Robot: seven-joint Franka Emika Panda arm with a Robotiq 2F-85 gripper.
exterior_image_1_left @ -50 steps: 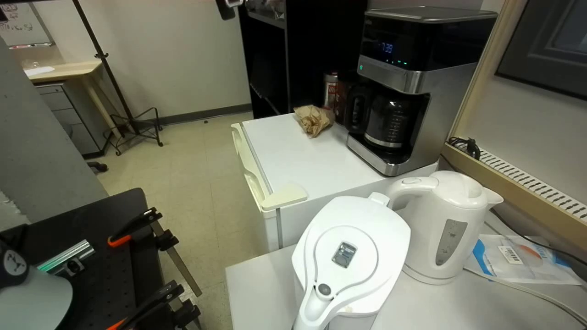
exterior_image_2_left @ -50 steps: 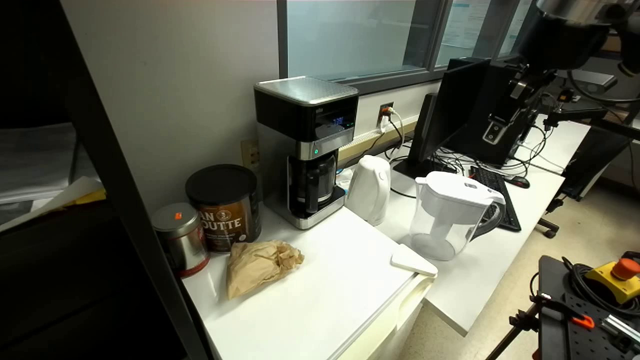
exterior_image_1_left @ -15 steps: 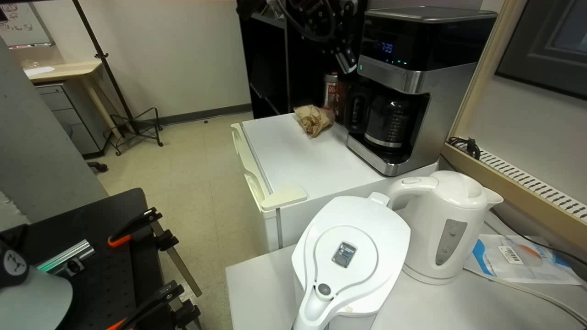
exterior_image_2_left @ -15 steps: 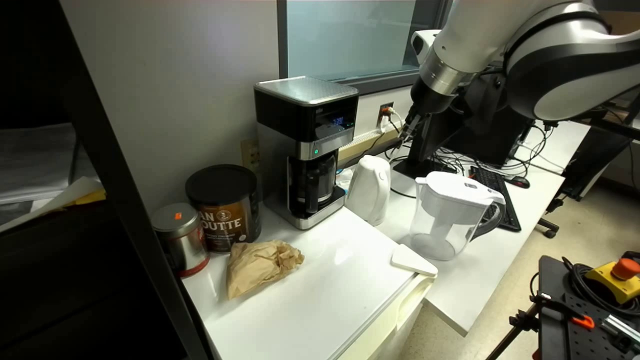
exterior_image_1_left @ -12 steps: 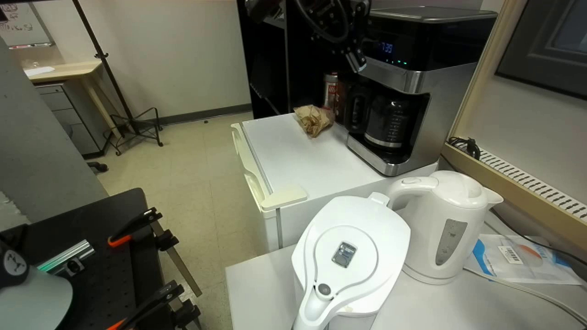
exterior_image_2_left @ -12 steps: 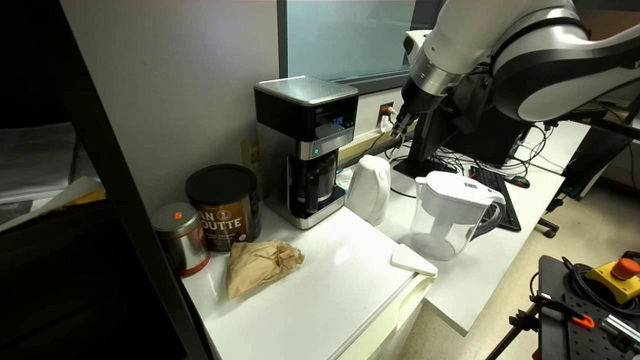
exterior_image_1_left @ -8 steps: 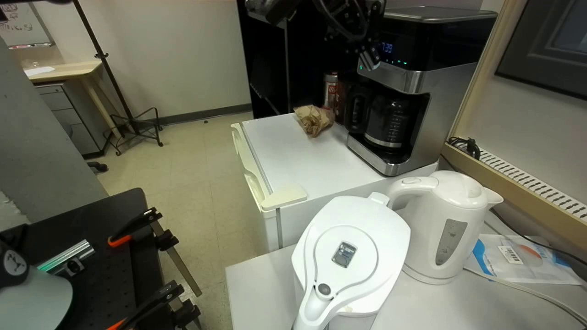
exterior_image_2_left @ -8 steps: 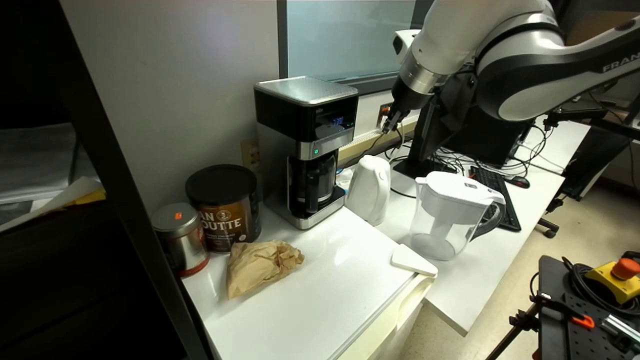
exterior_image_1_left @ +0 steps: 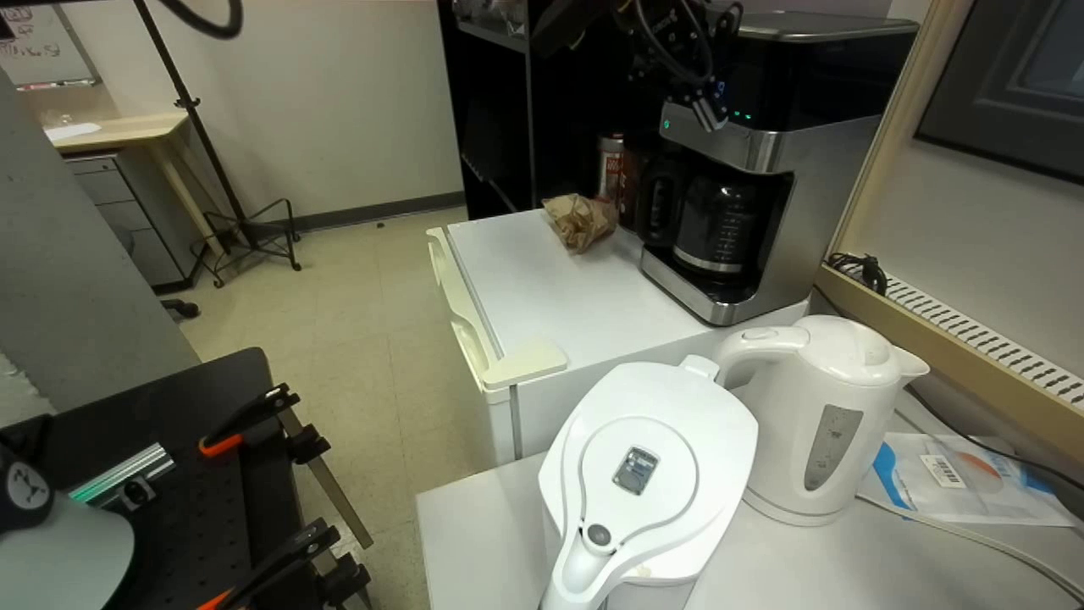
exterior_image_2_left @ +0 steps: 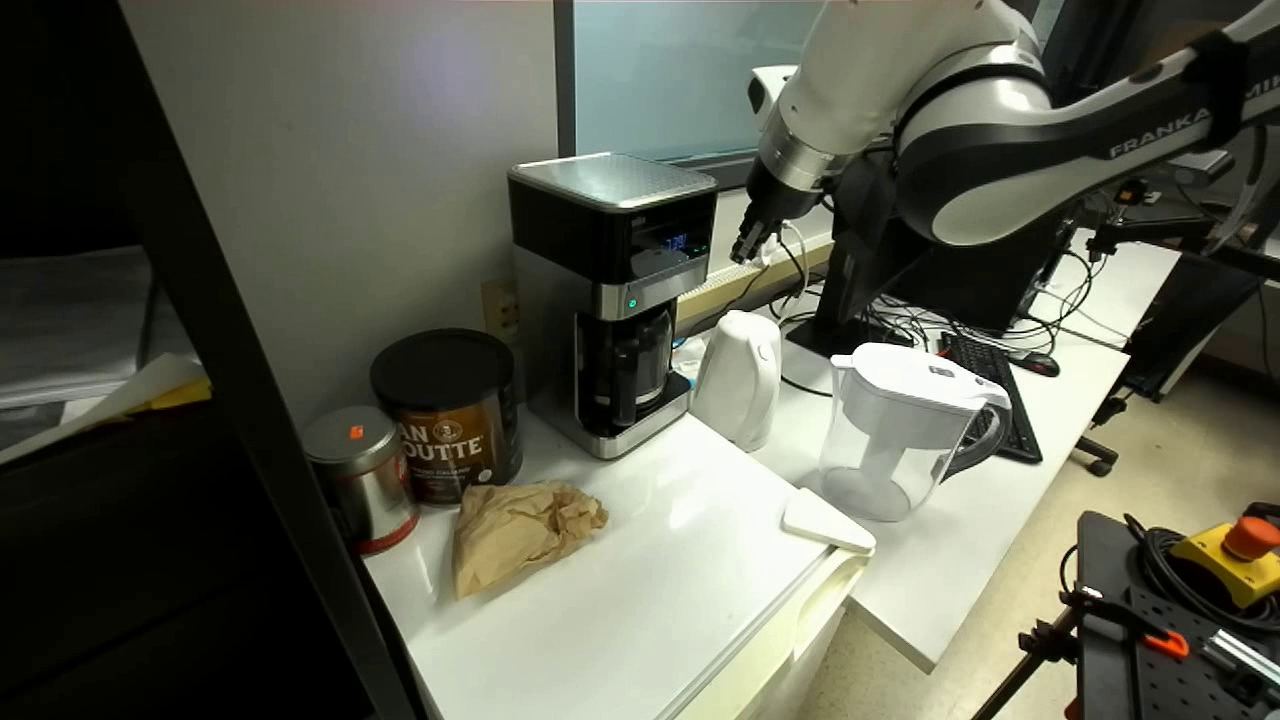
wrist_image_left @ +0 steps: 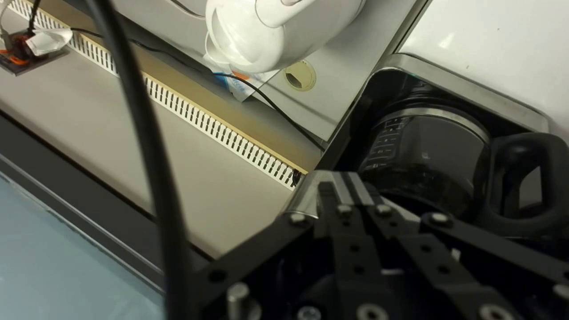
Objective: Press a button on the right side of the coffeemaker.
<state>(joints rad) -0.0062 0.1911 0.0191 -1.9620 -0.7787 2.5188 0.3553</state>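
Note:
The black-and-silver coffeemaker (exterior_image_1_left: 834, 186) stands upright on the white fridge top (exterior_image_2_left: 640, 590), its glass carafe (exterior_image_1_left: 718, 222) inside. Green marks (exterior_image_1_left: 743, 116) glow on the right part of its black front panel, and a green light (exterior_image_2_left: 632, 302) on the silver band below. My gripper (exterior_image_1_left: 710, 119) overlaps that panel in an exterior view, hiding most of the blue clock; whether it touches I cannot tell. From the opposite side, the gripper (exterior_image_2_left: 742, 250) shows a gap to the panel. In the wrist view the gripper (wrist_image_left: 343, 186) is shut, fingers together, with nothing between them.
A white kettle (exterior_image_1_left: 834, 415) and a water filter pitcher (exterior_image_1_left: 652, 474) stand beside the coffeemaker. On its far side are a coffee can (exterior_image_2_left: 450, 420), a silver tin (exterior_image_2_left: 362, 480) and a paper bag (exterior_image_2_left: 525, 535). A monitor (exterior_image_2_left: 870, 240) stands behind the arm.
The arm has swung in towards the coffeemaker's front. Over the last second my shut gripper has moved across its panel, uncovering the green light and covering the clock. The other things have stayed put.

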